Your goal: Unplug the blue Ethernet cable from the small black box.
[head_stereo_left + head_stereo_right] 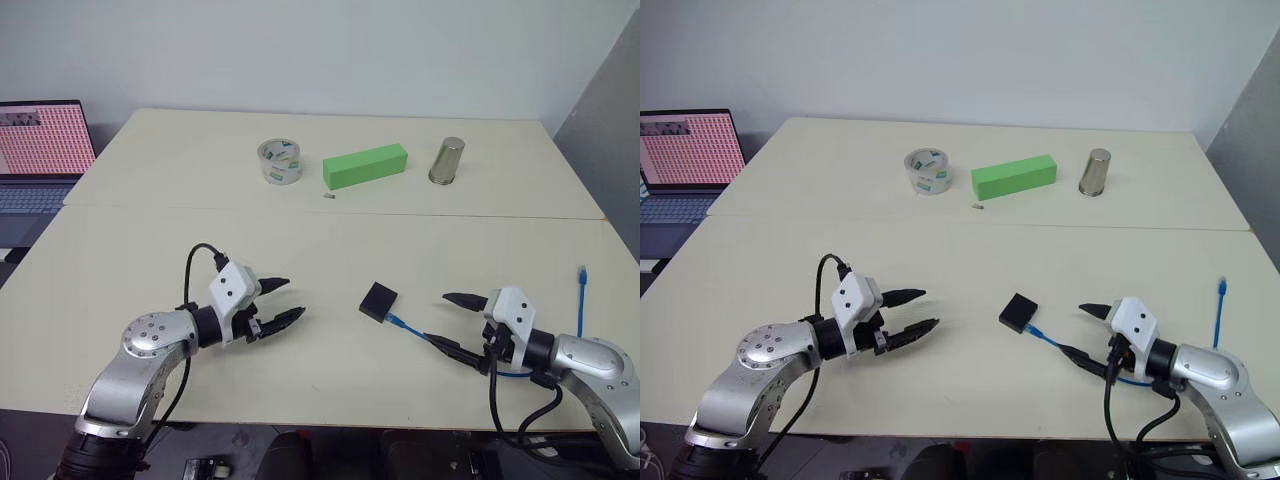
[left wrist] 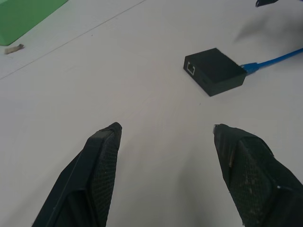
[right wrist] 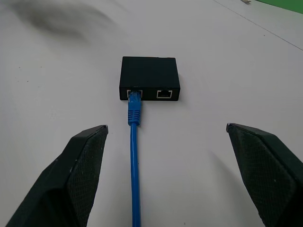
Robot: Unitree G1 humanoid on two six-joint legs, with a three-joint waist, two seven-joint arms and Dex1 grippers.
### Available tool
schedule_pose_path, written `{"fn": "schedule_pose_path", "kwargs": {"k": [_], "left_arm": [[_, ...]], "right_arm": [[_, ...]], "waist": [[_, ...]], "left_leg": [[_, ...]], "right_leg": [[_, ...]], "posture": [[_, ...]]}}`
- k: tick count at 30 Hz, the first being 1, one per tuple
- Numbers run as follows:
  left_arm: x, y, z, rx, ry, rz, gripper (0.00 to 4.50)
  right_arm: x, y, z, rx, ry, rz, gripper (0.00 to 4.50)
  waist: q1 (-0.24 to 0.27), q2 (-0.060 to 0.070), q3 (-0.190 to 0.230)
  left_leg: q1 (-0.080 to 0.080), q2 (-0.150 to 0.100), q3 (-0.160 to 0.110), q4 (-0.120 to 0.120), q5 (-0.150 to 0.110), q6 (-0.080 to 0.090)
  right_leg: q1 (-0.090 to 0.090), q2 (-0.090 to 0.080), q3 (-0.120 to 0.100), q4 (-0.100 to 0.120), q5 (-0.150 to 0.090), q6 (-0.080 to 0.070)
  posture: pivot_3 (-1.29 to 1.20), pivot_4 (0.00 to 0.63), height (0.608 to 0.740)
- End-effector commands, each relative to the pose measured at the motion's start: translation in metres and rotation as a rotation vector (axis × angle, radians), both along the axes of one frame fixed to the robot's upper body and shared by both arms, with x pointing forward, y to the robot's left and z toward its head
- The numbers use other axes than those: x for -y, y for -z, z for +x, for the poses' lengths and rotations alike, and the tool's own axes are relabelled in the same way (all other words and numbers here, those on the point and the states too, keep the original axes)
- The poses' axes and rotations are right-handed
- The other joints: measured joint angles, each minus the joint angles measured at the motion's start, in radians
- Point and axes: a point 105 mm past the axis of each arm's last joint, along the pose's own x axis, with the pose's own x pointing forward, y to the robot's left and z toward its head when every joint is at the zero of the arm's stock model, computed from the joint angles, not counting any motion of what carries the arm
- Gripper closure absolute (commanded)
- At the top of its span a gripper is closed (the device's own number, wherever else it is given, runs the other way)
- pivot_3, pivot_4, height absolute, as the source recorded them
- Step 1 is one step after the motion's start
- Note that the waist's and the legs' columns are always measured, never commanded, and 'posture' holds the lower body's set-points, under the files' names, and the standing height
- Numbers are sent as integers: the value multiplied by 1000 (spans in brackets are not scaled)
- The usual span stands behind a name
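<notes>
From the head cameras I see the small black box (image 1: 378,300) lying flat on the near half of the table (image 1: 300,215), between my two arms but clearly closer to the right gripper (image 1: 451,322), whose jaws stand spread wide and empty; the blue Ethernet cable (image 1: 405,325) leaves the box's near-right side and runs toward that gripper, passing between its fingers (its free end lies far off by the right edge). The left gripper (image 1: 282,300) hovers spread and empty too, further from the box on its left. In the left wrist view the box sits ahead and off to one side, an empty port facing me. In the right wrist view the plug sits in one of two ports on the box face turned toward me, and the cord's long axis runs almost straight along the gripper's line, so I judge the right arm takes the plug while the left steadies the box.
</notes>
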Motion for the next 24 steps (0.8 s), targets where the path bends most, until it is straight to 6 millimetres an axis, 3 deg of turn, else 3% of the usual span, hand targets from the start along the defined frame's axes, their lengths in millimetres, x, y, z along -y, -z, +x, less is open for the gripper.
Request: {"fn": "schedule_pose_path", "kwargs": {"k": [1,15,24], "left_arm": [[1,-13,-2,52,28,1,1215],[15,-7,-6,21,70,-1,1215],[43,-3,-14,-57,230,-30,1215]], "right_arm": [[2,-11,-1,48,-11,0,241],[3,-13,-6,14,-34,-36,241],[-20,12,-1,-45,-11,-61,241]], "waist": [[0,0,0],[1,0,0],[0,0,0]], "left_leg": [[0,0,0,0,0,0],[0,0,0,0,0,0],[0,0,0,0,0,0]], "right_leg": [[0,0,0,0,0,0],[0,0,0,0,0,0],[0,0,0,0,0,0]], "posture": [[0,150,740],[0,150,740],[0,150,740]]}}
